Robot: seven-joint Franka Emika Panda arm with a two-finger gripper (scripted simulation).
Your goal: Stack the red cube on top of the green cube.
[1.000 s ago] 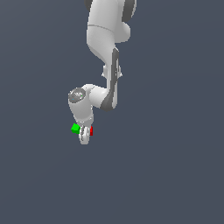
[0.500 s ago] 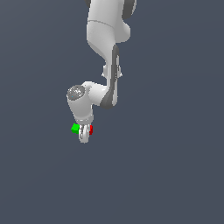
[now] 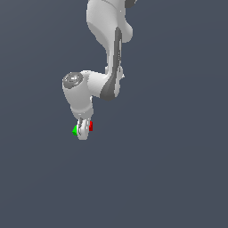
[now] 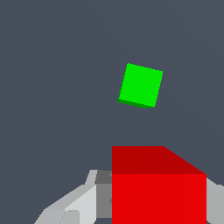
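1. The claw (image 4: pixel 159 205) stood clamped on the red cube (image 4: pixel 158 197), held between its fingers.
2. The cube appeared rigid and light; flat opposite faces suited gripping.
3. Beyond, the green cube (image 4: pixel 141 85) lay apart on the desk (image 4: pixel 52 87).

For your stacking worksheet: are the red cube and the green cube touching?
Apart. The wrist view shows bare floor between the red cube and the green cube.
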